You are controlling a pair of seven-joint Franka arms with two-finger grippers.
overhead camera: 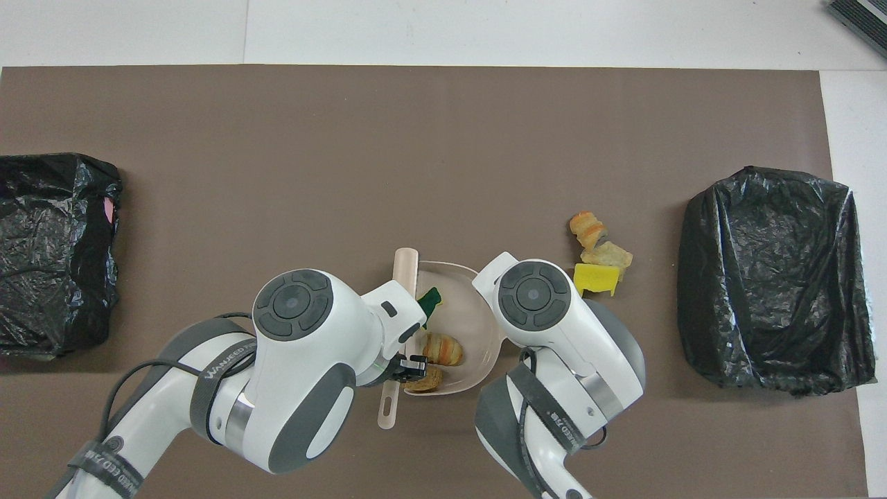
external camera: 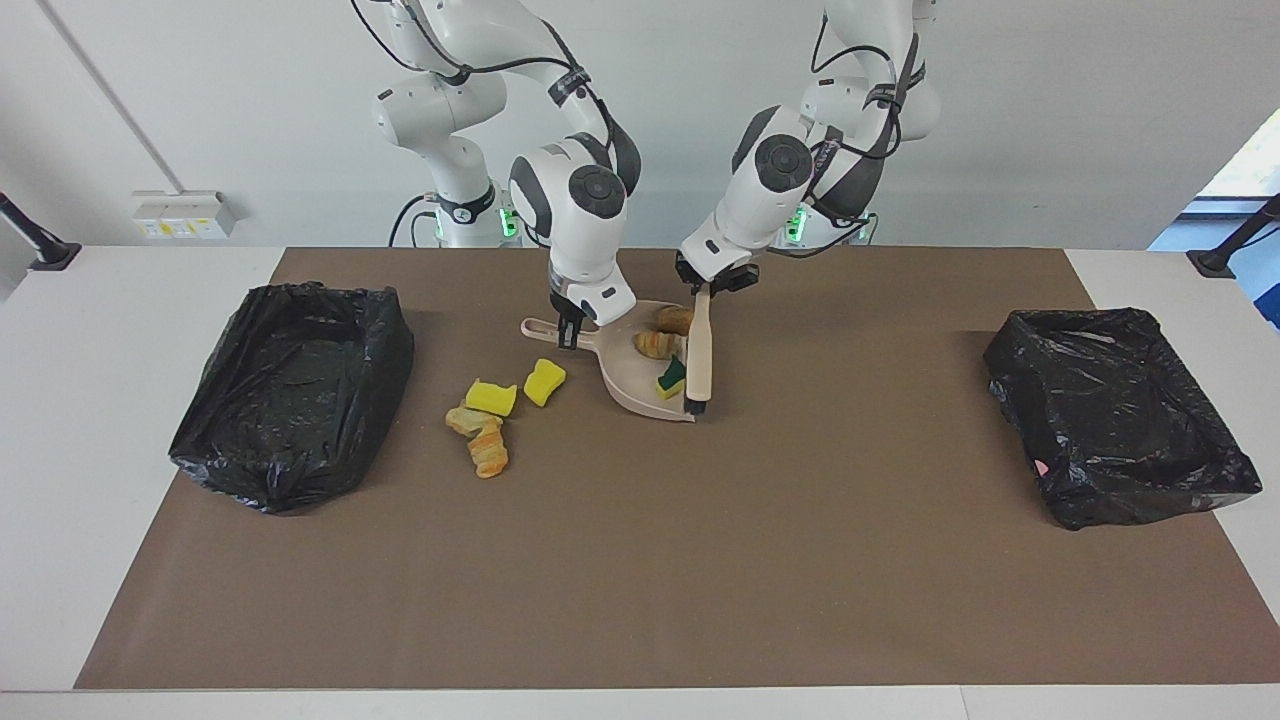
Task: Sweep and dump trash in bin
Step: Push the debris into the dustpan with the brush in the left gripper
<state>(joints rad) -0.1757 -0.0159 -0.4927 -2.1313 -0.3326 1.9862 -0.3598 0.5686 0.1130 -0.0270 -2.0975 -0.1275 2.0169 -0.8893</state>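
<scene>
My right gripper (external camera: pixel 570 335) is shut on the handle of the beige dustpan (external camera: pixel 625 378), which rests on the brown mat. My left gripper (external camera: pixel 706 287) is shut on the beige brush (external camera: pixel 700 350), whose bristle end is down at the pan's open edge. In the pan lie a striped bread-like piece, a plain brown one and a yellow-and-green sponge piece (external camera: pixel 671 378). On the mat, beside the pan toward the right arm's end, lie two yellow sponge chunks (external camera: pixel 491 397) (external camera: pixel 544 382) and two bread-like pieces (external camera: pixel 470 418) (external camera: pixel 488 452). In the overhead view the right arm hides one chunk.
Two bins lined with black bags stand on the mat, one at the right arm's end (external camera: pixel 220 440) and one at the left arm's end (external camera: pixel 1130 500). The second has a small pink bit at its wall. The brown mat (external camera: pixel 640 580) lies bare farther from the robots.
</scene>
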